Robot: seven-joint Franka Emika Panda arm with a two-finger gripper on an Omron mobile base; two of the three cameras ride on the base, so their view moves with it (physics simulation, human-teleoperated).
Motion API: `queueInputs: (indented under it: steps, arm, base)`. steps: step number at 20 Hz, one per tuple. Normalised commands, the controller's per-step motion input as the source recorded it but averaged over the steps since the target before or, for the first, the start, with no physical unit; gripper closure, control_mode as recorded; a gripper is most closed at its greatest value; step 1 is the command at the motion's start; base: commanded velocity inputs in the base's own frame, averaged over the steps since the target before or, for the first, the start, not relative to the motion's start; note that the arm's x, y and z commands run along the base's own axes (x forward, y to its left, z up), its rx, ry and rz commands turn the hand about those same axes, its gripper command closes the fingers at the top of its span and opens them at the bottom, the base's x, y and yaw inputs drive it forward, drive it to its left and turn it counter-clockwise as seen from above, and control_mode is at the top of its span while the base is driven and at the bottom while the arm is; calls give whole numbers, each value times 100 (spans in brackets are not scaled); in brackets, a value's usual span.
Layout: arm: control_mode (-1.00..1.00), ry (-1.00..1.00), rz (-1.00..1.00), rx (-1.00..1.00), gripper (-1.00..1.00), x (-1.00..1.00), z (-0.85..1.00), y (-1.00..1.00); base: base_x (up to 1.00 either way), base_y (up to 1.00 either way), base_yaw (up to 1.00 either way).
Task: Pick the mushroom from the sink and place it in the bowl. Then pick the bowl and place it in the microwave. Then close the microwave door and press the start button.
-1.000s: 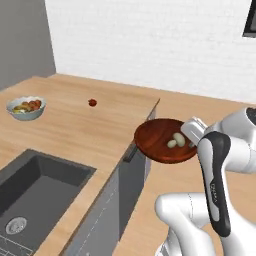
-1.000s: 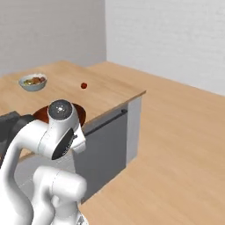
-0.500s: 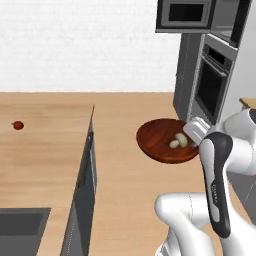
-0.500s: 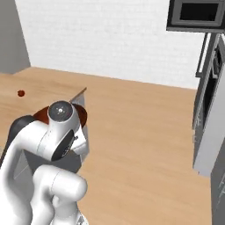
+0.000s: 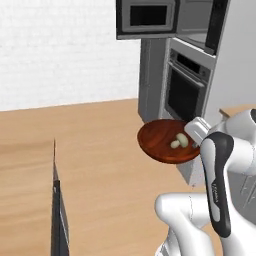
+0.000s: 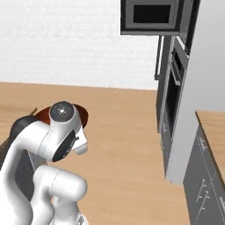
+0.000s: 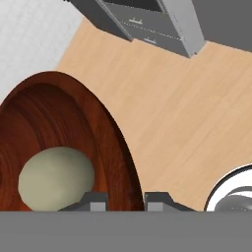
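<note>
From the left base view we see the bowl [image 5: 167, 141] carried level above the wood floor [image 5: 100, 150], the mushroom [image 5: 179, 141] lying inside it toward the right. The gripper [image 5: 196, 134] grips the bowl's right rim, jaws narrow on the rim, which we take to be why the bowl stays flat: tilt it and the mushroom rolls out. Far and high stands the microwave [image 5: 150, 19], its door [image 5: 218, 24] swung open to the left, above the oven [image 5: 186, 87].

From the right base view only an edge of the bowl [image 6: 44, 115] peeks out behind the arm's big joint. The microwave [image 6: 151, 16] sits far right, up in a tall grey cabinet [image 6: 200, 79]; a white brick wall [image 6: 66, 44] runs behind.

In the hand view the rim [image 7: 120, 142] passes between the two fingertips [image 7: 160, 200], pinched thin (a sound hold, we judge). The mushroom [image 7: 55, 177] rests near them in the bowl's hollow, floor beyond.
</note>
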Motion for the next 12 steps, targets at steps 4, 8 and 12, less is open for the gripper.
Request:
queueInputs:
  steps: [4,8,12]
  arm:
    - [100,0,0,0,100,0,0,0]
    - [100,0,0,0,100,0,0,0]
    - [100,0,0,0,100,0,0,0]
  base:
    - [100,2,-43]
    - [100,0,-42]
    - [100,3,-41]
